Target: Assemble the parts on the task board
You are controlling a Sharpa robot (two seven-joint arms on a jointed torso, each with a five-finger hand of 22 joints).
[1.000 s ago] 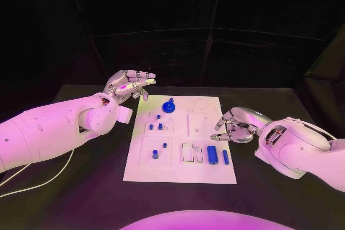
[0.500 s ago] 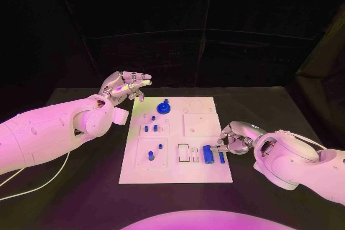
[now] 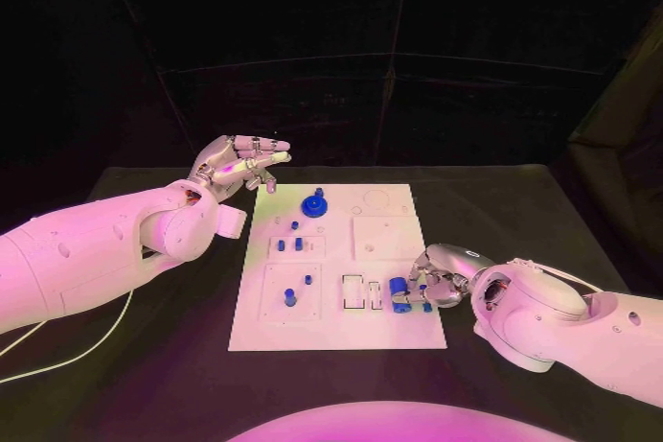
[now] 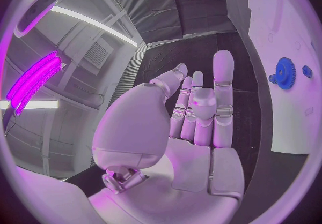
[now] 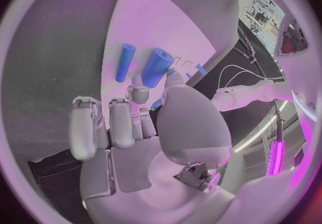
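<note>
The white task board [image 3: 338,322] lies mid-table with a blue gear [image 3: 315,206] at its far end and small blue pegs [image 3: 289,244] in its left blocks. A thick blue cylinder [image 3: 398,293] and a thin blue rod [image 3: 425,306] lie at its near right. My right hand [image 3: 443,277] is low beside them, fingers curled. In the right wrist view its thumb and one fingertip [image 5: 137,94] flank the end of the thick cylinder [image 5: 157,67], beside the rod [image 5: 125,62]; a firm grip is unclear. My left hand [image 3: 240,163] hovers off the board's far left corner, fingers together and empty.
The left wrist view shows my left hand [image 4: 195,122] with straight fingers, the gear [image 4: 285,72] and the board [image 4: 282,31] beyond it. Black table surrounds the board. A pale cable [image 3: 83,351] trails under the left arm.
My right hand has moved in from the board's right edge and down onto the thick blue cylinder. The cylinder has stayed in place. The left hand has barely moved.
</note>
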